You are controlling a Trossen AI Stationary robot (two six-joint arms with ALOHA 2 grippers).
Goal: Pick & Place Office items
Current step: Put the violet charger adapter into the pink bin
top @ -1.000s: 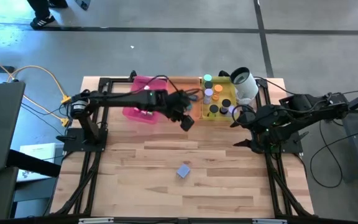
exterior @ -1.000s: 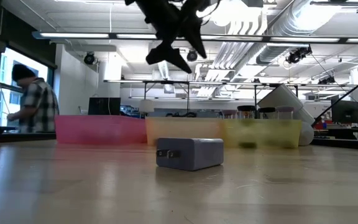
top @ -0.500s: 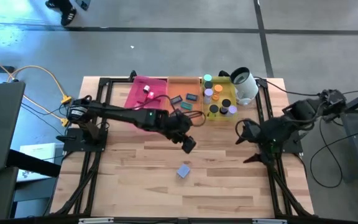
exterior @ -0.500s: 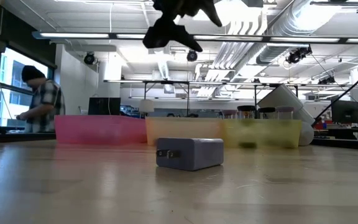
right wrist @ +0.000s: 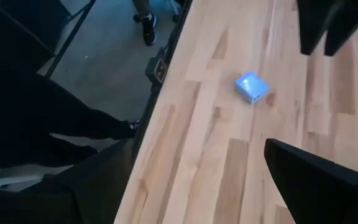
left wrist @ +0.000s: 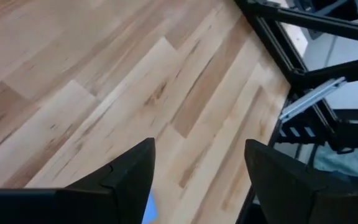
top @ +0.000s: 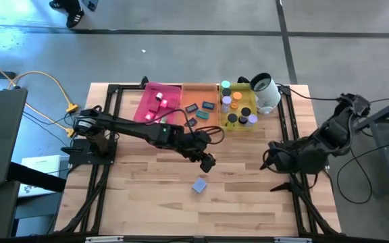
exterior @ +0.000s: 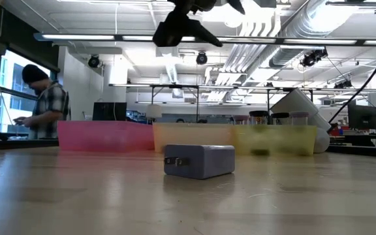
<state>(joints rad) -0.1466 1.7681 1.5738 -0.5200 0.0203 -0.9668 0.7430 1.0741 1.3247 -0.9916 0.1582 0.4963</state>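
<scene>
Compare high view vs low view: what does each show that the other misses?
Only the high view: the small items lying inside the pink tray, orange tray and yellow tray, and the right hand, open at the table's right edge.

Only the low view: the upper body of a person in the room behind.

Both: the lavender block alone on the table, the left hand open above it, the three trays.
</scene>
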